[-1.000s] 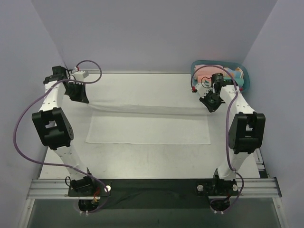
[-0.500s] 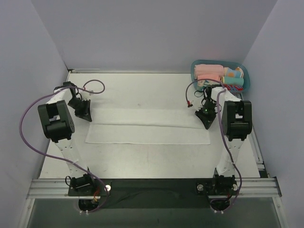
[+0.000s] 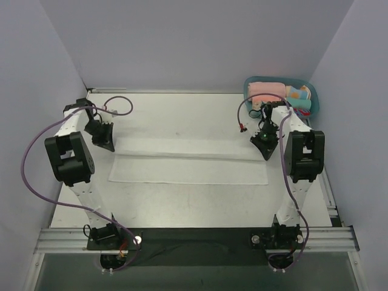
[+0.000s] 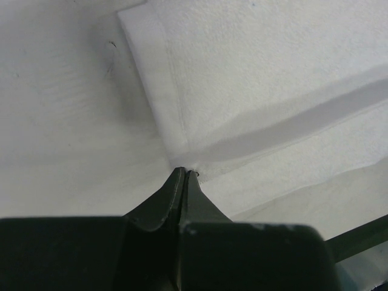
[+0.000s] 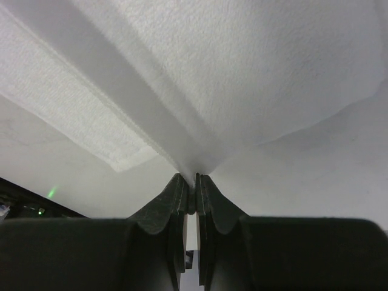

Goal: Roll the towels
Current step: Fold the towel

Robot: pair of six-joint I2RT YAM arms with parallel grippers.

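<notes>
You have the left gripper [image 3: 108, 145] and right gripper [image 3: 267, 151] each clenched on one end of the towel's [image 3: 188, 170] far edge, mid-frame on the surface [image 3: 182, 115] (near half lying flat), likely to stretch it level for an even fold.

teal basket [image 3: 247, 91] on white table [image 3: 182, 203]

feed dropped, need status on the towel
Left gripper shut on towel, left end. Right gripper shut on right end. Towel partly folded, not rolled. Basket far right, clear.
</notes>
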